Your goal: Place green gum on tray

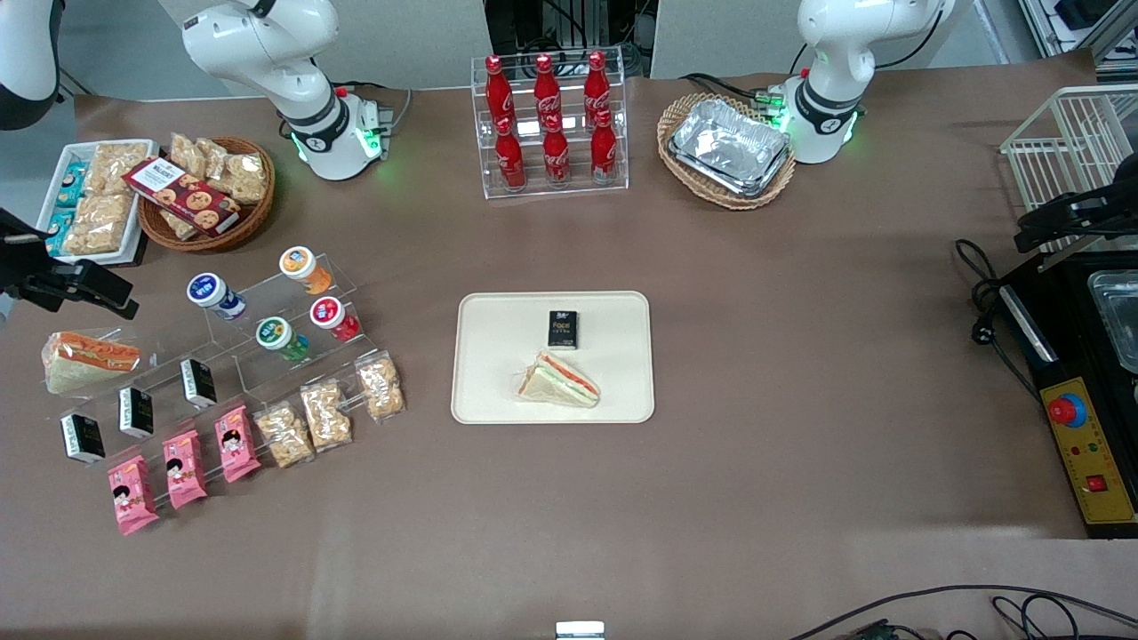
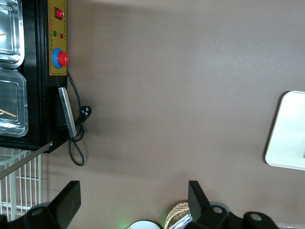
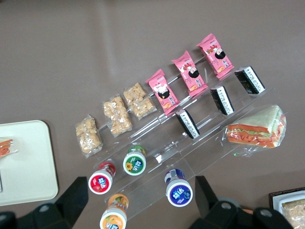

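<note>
1. The green gum [image 1: 282, 337] is a small green bottle with a round white-rimmed lid, lying tilted on a clear acrylic rack [image 1: 267, 356] beside the red-lidded bottle [image 1: 333, 318].
2. The claw [image 3: 143, 200] hangs above the rack, fingers spread apart and empty, with the green gum [image 3: 135, 161] between and below them.
3. The cream tray [image 1: 480, 391] on the worktop [image 1: 800, 356] carries a sandwich [image 1: 560, 380] and a black packet [image 1: 562, 329].
</note>
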